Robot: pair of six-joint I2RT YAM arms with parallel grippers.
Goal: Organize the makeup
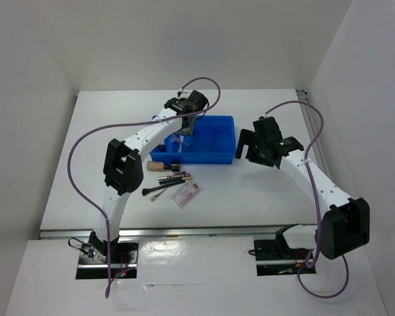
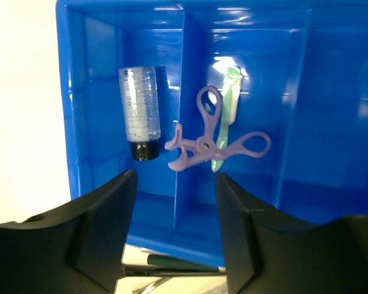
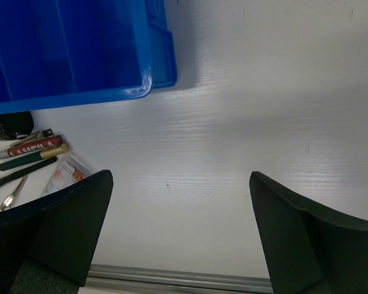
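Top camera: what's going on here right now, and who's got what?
The left gripper hangs open over the blue tray, holding nothing. In the tray lie a clear tube, a lilac curler and a green piece. The right gripper is open and empty above the table beside the tray. Pencils, a brush and a packet lie unsorted in front.

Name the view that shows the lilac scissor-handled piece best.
Left wrist: the lilac piece lies unobstructed at a divider of the blue tray, both loops clear. Top external gives only a pale smudge; right wrist misses it.
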